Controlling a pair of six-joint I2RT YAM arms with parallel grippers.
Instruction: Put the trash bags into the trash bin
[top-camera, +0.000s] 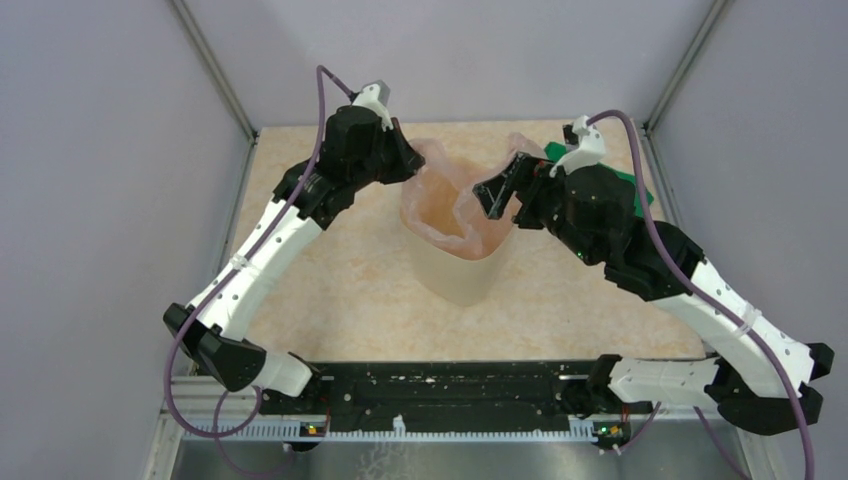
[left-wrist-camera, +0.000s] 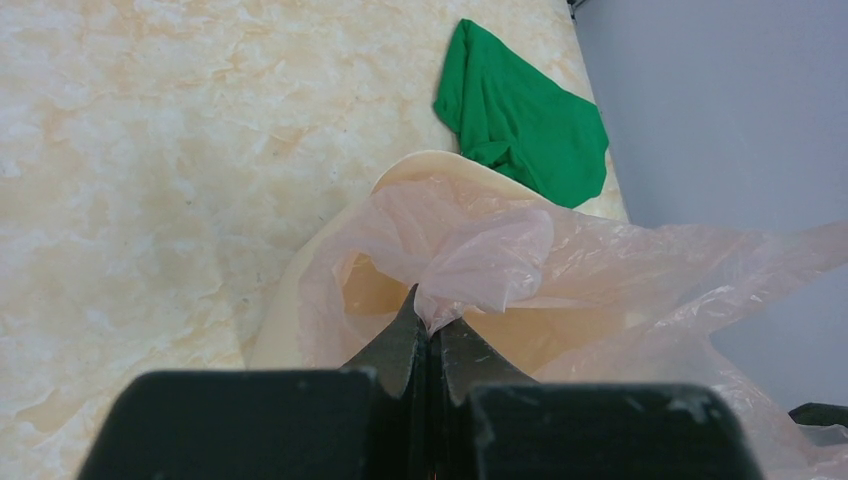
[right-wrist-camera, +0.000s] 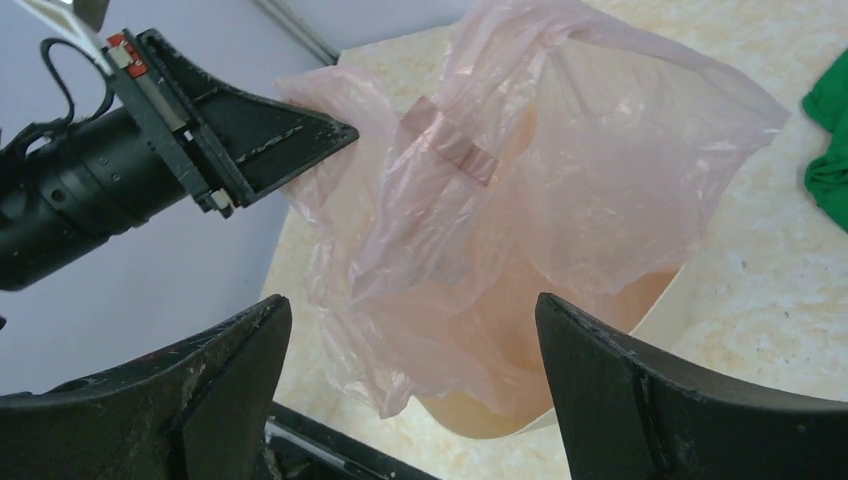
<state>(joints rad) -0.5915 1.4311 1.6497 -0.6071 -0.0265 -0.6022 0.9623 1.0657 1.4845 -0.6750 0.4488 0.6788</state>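
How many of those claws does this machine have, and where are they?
2. The left claw is pinched shut on the pink bag at the mouth of the bin; the right claw is open, facing the bag from the opposite side.

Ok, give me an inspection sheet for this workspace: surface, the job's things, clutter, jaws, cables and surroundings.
Surface: beige marbled tabletop; no spills seen.
Job's things: pink bag bunched in and above the mouth of the upright bin, not fully inside.
Clutter: green cloth lying on the tabletop to the right of the bin.
Jaws: on the left arm, shut on a fold of the bag; on the right arm, open and facing the bag.
Cables: a purple cable runs along each arm, away from the bin.
Surroundings: grey walls on three sides.
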